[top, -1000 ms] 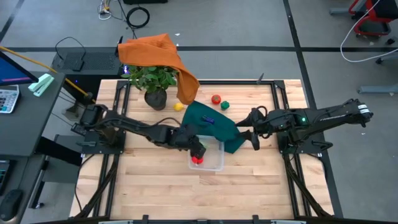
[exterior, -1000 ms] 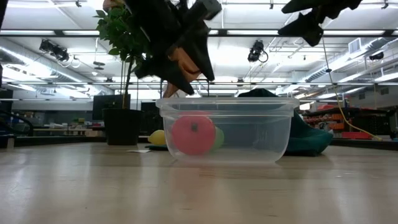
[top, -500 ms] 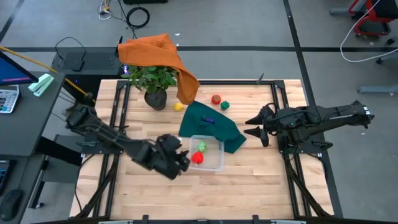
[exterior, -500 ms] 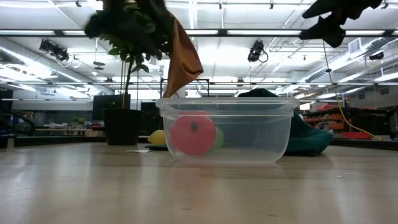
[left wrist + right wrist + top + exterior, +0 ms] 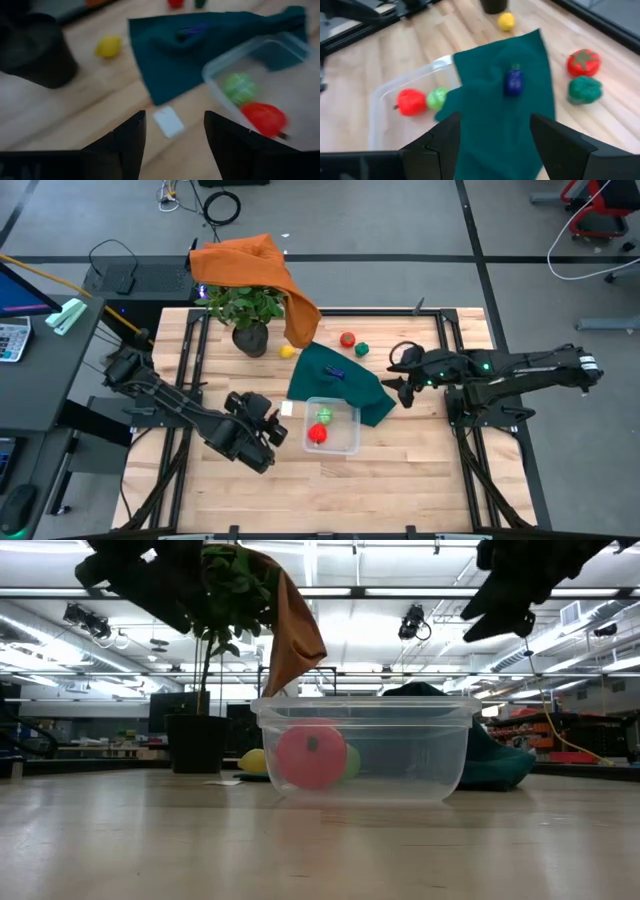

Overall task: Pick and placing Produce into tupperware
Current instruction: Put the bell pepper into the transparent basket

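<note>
only the right wrist view shows the dark blue produce (image 5: 513,82) between the open right claw (image 5: 492,137)

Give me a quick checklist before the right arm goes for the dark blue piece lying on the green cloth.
1. Clear plastic tupperware upright on the table, top open: ok.
2. Already inside it: a red piece and a light green piece: ok.
3. Dark blue piece lying in plain sight on the dark green cloth, nothing on it: ok.
4. Right gripper open and empty, at the cloth's right edge: ok.
5. Left gripper open, empty, left of the tupperware, away from the cloth: ok.
6. Left outside: yellow piece, red tomato, dark green piece: not ok.
</note>
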Tool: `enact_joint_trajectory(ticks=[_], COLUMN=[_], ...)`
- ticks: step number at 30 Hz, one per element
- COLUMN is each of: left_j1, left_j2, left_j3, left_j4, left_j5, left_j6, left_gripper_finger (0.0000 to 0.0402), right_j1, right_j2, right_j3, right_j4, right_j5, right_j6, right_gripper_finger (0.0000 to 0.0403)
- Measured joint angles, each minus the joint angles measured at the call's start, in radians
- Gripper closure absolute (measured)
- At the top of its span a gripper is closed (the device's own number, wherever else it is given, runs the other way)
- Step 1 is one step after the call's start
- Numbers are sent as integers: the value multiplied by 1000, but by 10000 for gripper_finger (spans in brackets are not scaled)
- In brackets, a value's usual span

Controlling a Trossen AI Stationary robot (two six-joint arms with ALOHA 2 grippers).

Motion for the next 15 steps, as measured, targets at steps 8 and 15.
enact_joint_trajectory(ticks=[8,15], left_j1=[35,4], left_j2=[9,9], left_j3=[-74,-102], left_j4=[-58,-16], left_j5=[-47,-225], left_j6=[-93,-14], left_gripper_finger=[192,197], right_j1=[-130,-212], right_j2=[48,87], right_j3=[0,0], right_j4=[49,57], right_j5=[19,19], right_j6=[-12,8], right_gripper_finger=[202,202])
